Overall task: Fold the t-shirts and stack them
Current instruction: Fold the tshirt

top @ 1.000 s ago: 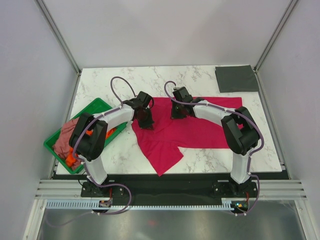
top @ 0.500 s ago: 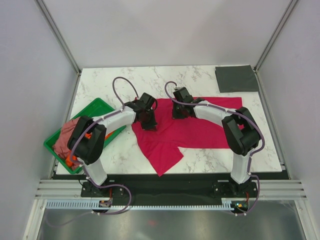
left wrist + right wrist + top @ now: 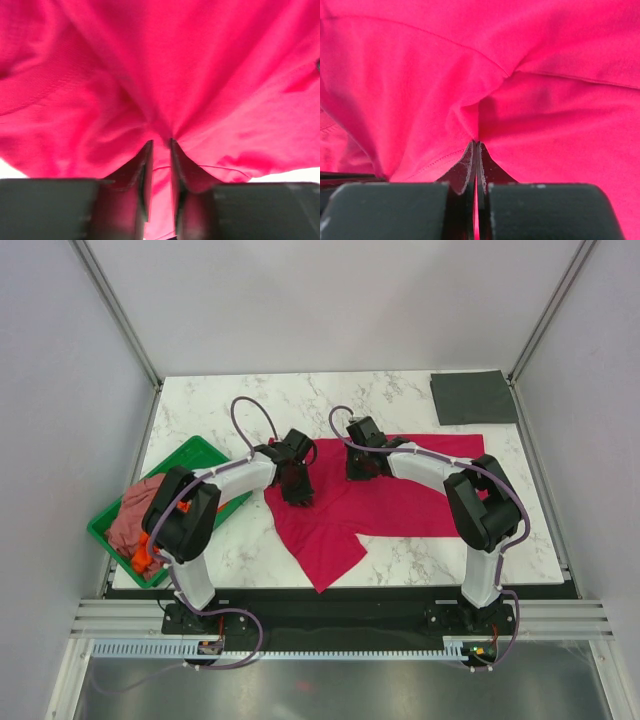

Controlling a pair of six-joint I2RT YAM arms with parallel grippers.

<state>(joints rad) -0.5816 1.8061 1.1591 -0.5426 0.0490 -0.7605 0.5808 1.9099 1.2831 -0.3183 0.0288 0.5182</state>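
A crimson-red t-shirt [image 3: 400,502] lies spread across the middle of the marble table, one flap reaching toward the near edge. My left gripper [image 3: 297,490] is down on its left edge. In the left wrist view its jaws [image 3: 160,145] stand a narrow gap apart, with red cloth [image 3: 165,75] bunched at the tips and lying between them. My right gripper [image 3: 362,468] is at the shirt's upper middle, shut [image 3: 476,143] on a pinched fold of the red cloth [image 3: 545,125]. A folded dark grey t-shirt [image 3: 473,397] lies at the far right corner.
A green tray [image 3: 195,455] sits at the table's left edge, holding a crumpled dusty pink t-shirt [image 3: 130,515] and an orange one [image 3: 145,558]. Grey walls and metal posts close in the table on three sides.
The left gripper has shifted slightly right and toward the near edge on the red shirt, and its jaws have parted from shut. The right gripper has stayed put, still pinching the cloth.
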